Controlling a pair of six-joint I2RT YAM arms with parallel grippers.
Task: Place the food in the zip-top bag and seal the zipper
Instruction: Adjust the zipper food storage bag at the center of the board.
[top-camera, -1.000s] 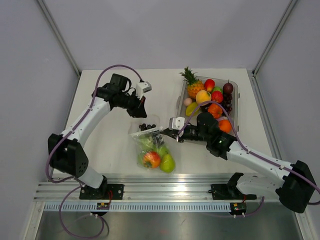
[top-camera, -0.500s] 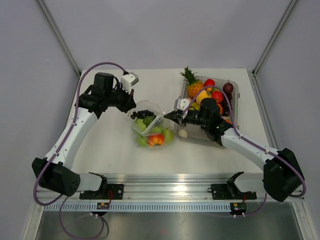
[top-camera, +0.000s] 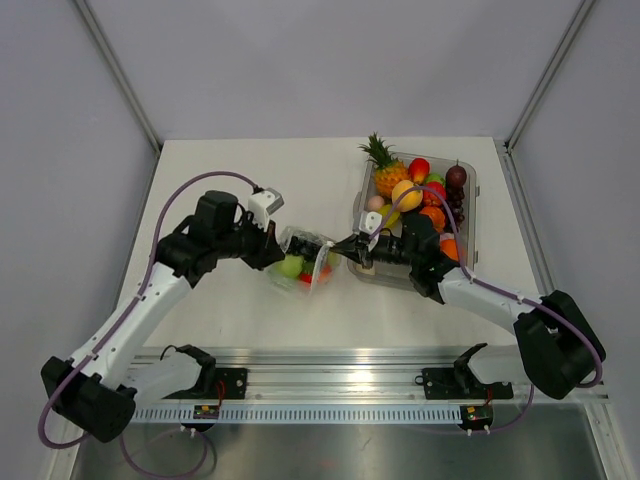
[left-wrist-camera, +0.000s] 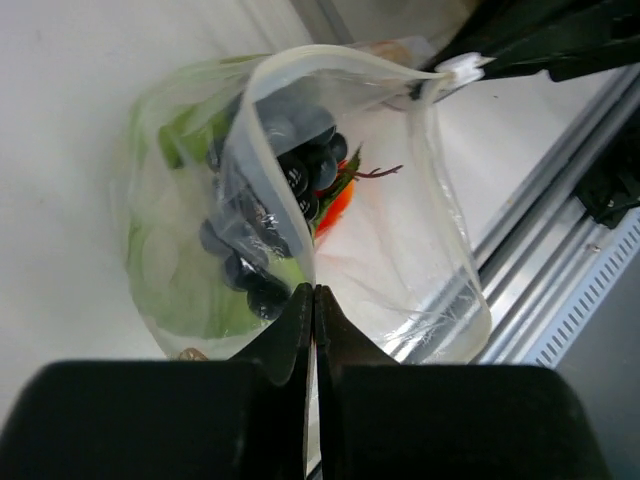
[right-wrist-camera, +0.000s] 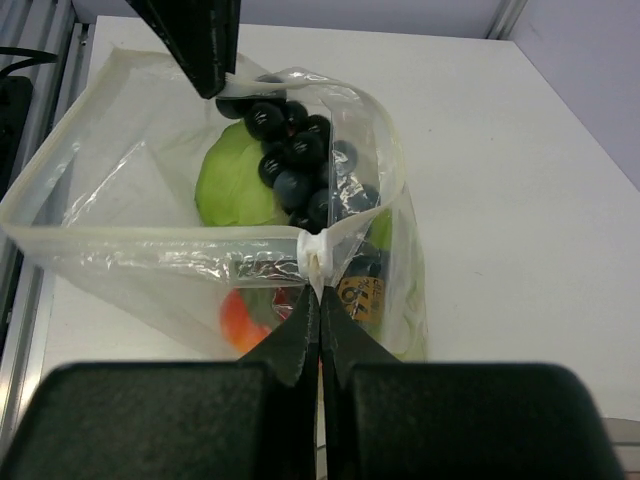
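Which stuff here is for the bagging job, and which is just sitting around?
For the job:
- bag, pinched by the left gripper and the right gripper
- grapes, inside the bag

Just there:
- pineapple and other food, in the tray
- tray
- metal rail

Some tray (top-camera: 471, 183) fruit (top-camera: 450, 248) behind right arm (top-camera: 482, 293)

left hand (top-camera: 277, 252) pinched closed, reaching right | right hand (top-camera: 340, 250) pinched closed, reaching left
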